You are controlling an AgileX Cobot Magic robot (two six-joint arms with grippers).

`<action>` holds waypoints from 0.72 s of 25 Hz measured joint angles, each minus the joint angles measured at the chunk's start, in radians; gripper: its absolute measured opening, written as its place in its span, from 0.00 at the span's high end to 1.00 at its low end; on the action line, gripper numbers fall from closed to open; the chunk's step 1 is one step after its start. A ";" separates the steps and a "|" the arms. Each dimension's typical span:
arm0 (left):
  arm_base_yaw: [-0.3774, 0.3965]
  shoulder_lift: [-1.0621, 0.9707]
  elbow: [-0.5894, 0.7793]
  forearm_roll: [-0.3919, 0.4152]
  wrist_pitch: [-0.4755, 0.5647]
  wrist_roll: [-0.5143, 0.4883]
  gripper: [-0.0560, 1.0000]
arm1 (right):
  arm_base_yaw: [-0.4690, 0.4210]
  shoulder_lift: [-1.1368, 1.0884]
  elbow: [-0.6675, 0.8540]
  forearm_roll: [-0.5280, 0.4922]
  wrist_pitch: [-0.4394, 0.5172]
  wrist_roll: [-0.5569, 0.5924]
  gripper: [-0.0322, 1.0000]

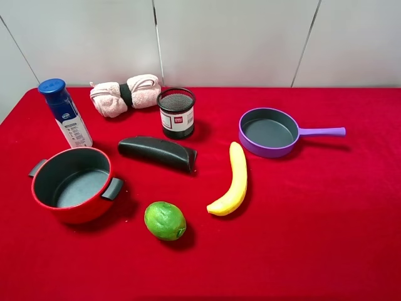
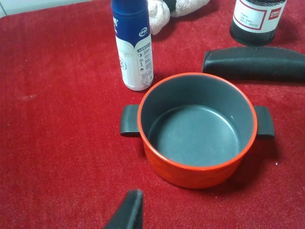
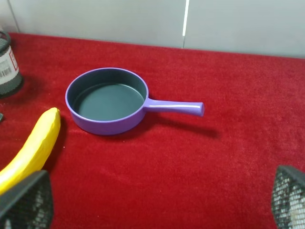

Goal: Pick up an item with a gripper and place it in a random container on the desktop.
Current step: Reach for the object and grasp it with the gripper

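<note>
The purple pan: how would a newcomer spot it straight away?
On the bright red cloth tabletop, look to the right half, further back than the long yellow banana. There sits a small, shallow purple frying pan with an empty grey inside. Unlike the larger red two-handled pot at the left, it has one long thin handle pointing right.

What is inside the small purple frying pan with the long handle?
Nothing lies inside the small purple frying pan: its grey floor shows bare in the high view and the right wrist view. Only the inner side of its near wall is covered by the rim.
</note>
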 joint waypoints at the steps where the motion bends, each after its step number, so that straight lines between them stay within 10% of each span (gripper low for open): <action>1: 0.000 0.000 0.000 0.000 0.000 0.000 0.02 | 0.000 0.000 0.000 0.000 0.000 0.000 0.30; 18: 0.000 0.000 0.000 0.000 0.000 0.000 0.02 | 0.000 0.146 -0.060 0.000 -0.001 0.000 0.30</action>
